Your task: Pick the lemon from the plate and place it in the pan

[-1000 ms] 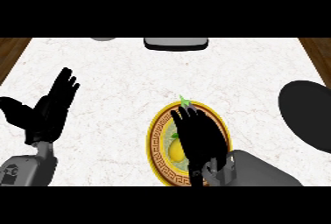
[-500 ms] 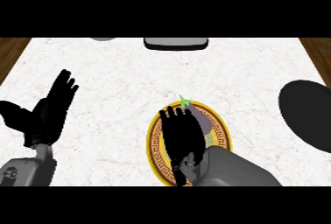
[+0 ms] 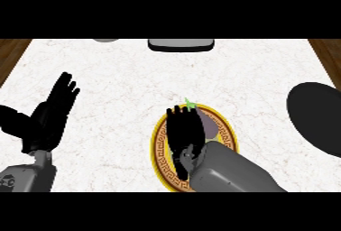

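**A:** Where is the lemon?

**B:** I can't see it. The right hand (image 3: 183,133) lies stretched flat over the plate (image 3: 158,151) with its fingers straight, clasping nothing that shows. An eggplant's purple body shows beside the hand, and its small green tip (image 3: 191,103) pokes out just past the fingertips. My guess is that the lemon sits under the palm.

**A:** So what does the step need?

**B:** I'd settle the palm squarely over the fruit before curling, with the thumb on one side and the fingers on the other. A round fruit on a smooth plate will likely roll away from a lopsided squeeze. Then lift straight up clear of the rim before swinging outward, since the pan (image 3: 318,118) lies well off to the hand's outer side.

**A:** And the other hand?

**B:** The left hand (image 3: 48,117) rests open with its fingers up, well apart on the inner side.

**A:** What about the surroundings?

**B:** The bench (image 3: 120,76) is pale and marbled. A grey block (image 3: 180,43) sits far ahead of the fingertips at the back edge, and brown wood (image 3: 13,47) shows beyond the corners.
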Tool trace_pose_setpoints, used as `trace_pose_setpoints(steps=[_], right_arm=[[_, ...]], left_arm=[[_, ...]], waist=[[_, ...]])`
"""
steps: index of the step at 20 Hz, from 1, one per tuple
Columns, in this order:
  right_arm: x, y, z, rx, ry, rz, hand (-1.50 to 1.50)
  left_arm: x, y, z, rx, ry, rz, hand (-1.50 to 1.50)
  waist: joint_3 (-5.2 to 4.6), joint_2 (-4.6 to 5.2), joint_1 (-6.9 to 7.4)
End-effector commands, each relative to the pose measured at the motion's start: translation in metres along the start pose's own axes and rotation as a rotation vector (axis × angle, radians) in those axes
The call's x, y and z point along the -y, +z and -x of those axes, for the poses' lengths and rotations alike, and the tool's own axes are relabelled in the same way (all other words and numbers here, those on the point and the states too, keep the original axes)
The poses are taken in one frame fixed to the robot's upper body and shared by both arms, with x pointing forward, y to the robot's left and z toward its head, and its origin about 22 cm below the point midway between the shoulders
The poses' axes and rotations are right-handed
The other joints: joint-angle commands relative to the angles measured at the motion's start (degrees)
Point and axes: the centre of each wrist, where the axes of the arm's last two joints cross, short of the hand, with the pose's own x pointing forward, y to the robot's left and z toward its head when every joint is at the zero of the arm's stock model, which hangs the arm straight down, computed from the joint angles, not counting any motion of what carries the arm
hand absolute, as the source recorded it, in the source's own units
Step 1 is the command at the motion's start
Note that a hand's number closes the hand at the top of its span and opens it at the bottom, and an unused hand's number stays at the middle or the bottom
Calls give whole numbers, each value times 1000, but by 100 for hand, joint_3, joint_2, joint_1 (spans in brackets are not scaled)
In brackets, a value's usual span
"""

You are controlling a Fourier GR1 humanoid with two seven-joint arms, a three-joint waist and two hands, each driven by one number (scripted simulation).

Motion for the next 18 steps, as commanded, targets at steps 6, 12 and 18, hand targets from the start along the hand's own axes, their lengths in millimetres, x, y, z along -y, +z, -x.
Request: trace_pose_setpoints(steps=[6, 12, 18], right_arm=[[-20, -27, -3, -187, 63, -81, -150], [-38, -30, -9, -172, 30, -50, -150], [-52, -37, 4, -147, -4, -64, -150]], left_arm=[[3, -5, -2, 6, 20, -13, 0], [1, -2, 8, 4, 13, -11, 0], [-4, -14, 10, 11, -3, -33, 0]], waist=[[2, 13, -7], [3, 14, 21], [4, 15, -14]])
